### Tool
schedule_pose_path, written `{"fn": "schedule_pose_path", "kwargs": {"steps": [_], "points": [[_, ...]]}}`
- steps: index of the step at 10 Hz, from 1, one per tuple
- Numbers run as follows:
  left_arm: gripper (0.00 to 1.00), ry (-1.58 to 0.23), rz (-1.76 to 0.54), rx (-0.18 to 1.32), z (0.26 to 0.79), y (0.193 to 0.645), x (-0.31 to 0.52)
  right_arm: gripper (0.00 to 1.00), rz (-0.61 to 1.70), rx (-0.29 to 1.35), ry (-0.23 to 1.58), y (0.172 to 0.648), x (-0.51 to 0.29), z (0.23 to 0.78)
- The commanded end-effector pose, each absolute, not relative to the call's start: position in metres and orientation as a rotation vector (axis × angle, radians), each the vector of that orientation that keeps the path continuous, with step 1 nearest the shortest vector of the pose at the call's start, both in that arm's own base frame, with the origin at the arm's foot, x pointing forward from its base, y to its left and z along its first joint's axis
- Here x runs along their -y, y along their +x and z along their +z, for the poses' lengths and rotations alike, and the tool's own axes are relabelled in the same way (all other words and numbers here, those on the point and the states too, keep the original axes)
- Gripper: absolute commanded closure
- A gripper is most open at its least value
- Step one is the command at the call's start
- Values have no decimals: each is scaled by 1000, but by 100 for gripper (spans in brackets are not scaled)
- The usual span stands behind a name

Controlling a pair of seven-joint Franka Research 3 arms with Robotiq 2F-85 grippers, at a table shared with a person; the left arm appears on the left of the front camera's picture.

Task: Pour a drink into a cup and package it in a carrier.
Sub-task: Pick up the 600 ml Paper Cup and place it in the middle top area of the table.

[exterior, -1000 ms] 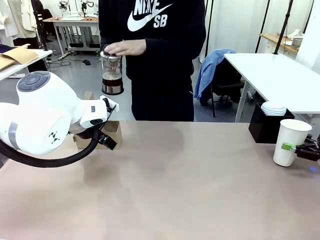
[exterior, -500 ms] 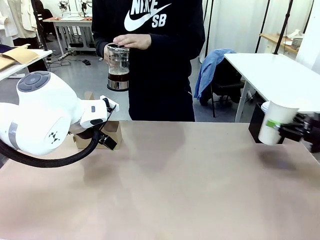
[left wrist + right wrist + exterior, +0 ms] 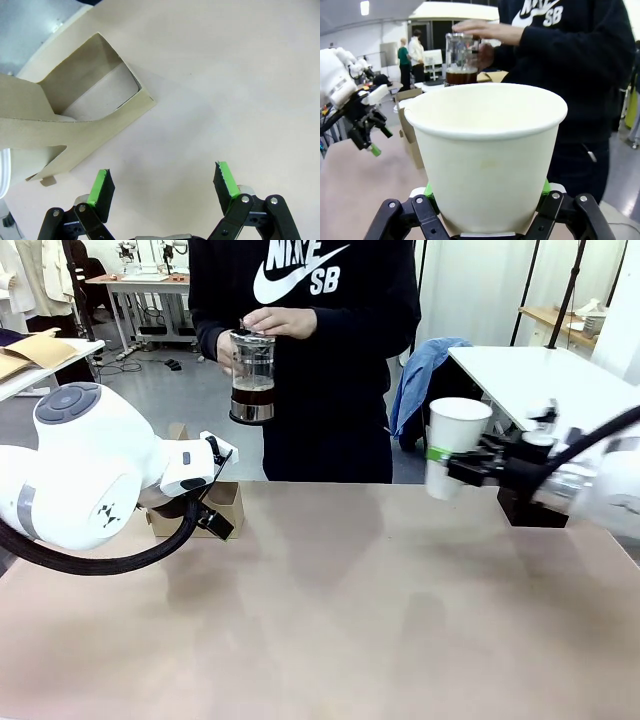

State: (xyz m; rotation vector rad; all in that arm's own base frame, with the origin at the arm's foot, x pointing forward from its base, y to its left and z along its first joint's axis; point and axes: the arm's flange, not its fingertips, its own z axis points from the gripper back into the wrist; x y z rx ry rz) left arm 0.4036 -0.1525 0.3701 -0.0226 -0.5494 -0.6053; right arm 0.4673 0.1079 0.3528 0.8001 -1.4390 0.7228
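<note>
Right gripper [image 3: 447,456] clamped on white cup [image 3: 458,425], clear of table [image 3: 330,640] — black box [image 3: 527,508] just behind. Left gripper [image 3: 162,181] jaws apart, empty, beside carrier [image 3: 85,107] — person holds carafe [image 3: 252,360] of drink [image 3: 253,398].

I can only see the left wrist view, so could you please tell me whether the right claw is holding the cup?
Observer: Yes, the right claw is shut on the white paper cup, upright and clear of the table.
Operator: Thanks. Where is the drink?
Observer: Across the table, a person holds the glass carafe in the air, one hand on its top; the dark drink fills its lower part.
</note>
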Motion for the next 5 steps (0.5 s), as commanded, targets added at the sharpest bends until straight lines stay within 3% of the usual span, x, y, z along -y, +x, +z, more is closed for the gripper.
{"fn": "schedule_pose_path", "kwargs": {"steps": [1,5], "points": [[0,-25,-604,550,370,404,152,19,689,1446,795,515,-132,333],[0,-25,-604,550,370,404,152,19,688,1470,801,559,-145,293]]}}
